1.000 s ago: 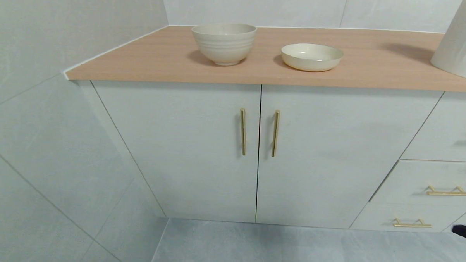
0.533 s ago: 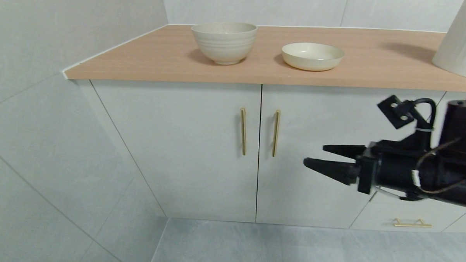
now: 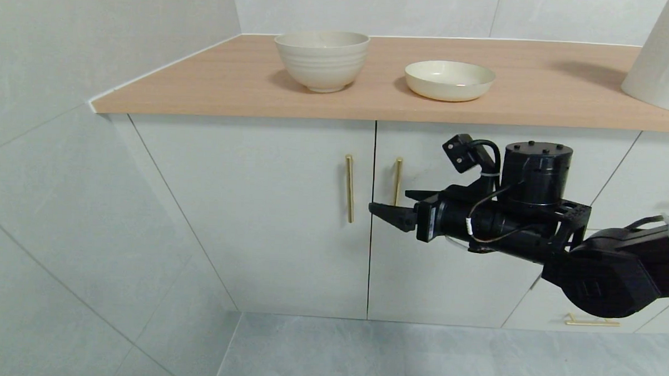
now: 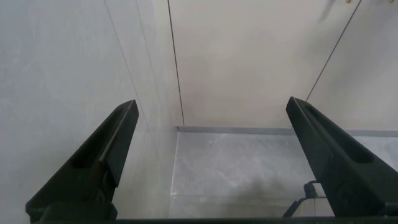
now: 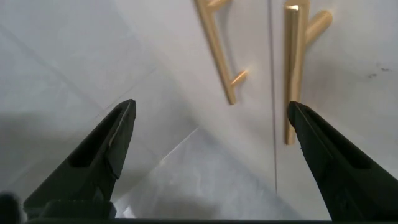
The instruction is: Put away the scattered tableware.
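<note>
A deep ribbed bowl and a shallow bowl stand apart from each other on the wooden bench. The deep one is nearer the bench's left end and the shallow one is about midway along. Both sit back from the front edge, upright and with nothing in them that can be seen. A white ribbed object stands at the bench's right end, cut off by the picture's edge.

Below the bench, two cabinet doors are closed, and each has a brass bar handle beside the seam between them. The right gripper is held level in front of these doors, its tips at the height of the handles. It points toward the seam and hides part of the right door handle, while the left door handle is in plain sight just beyond the tips. In the right wrist view this pincer is spread wide and grips nothing, with both handles between its fingers. Whether a finger touches a handle cannot be told.

The left gripper is likewise spread wide and bare, held nearly level and pointing toward the lower part of the cabinet
</note>
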You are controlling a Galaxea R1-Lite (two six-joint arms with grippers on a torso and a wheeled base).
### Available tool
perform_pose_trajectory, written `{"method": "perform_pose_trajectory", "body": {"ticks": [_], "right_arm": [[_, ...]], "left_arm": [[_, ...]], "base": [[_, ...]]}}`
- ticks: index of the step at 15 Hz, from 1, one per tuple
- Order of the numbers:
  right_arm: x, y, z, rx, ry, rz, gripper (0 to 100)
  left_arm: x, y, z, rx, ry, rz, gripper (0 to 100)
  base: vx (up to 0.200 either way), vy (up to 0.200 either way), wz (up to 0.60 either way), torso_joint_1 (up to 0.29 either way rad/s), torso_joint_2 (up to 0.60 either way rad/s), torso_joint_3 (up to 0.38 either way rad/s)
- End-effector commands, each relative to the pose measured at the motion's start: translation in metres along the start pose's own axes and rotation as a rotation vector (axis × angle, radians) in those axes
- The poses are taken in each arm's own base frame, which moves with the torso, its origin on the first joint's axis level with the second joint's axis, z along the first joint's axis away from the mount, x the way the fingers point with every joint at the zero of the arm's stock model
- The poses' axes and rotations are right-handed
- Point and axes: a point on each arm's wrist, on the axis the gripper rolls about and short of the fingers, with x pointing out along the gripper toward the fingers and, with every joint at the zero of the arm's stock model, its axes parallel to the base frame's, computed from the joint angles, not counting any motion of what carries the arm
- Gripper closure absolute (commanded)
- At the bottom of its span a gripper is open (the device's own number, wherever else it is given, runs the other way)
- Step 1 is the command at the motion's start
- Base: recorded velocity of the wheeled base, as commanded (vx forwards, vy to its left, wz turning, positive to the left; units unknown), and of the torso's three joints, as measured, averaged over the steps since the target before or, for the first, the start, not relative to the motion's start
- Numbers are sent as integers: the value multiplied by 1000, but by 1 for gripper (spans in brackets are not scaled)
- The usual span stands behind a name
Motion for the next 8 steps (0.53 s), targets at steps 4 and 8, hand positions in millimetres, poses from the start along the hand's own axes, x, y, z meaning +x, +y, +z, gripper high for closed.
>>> {"method": "perform_pose_trajectory", "body": {"ticks": [4, 8], "right_arm": [[22, -8, -4, 80, -56, -58, 0], [34, -13, -11, 81, -83, -55, 0]], "left_arm": [[0, 0, 0, 0, 0, 0, 0], [0, 0, 0, 0, 0, 0, 0]], "base": [[0, 0, 0, 0, 0, 0], [0, 0, 0, 0, 0, 0]]}}
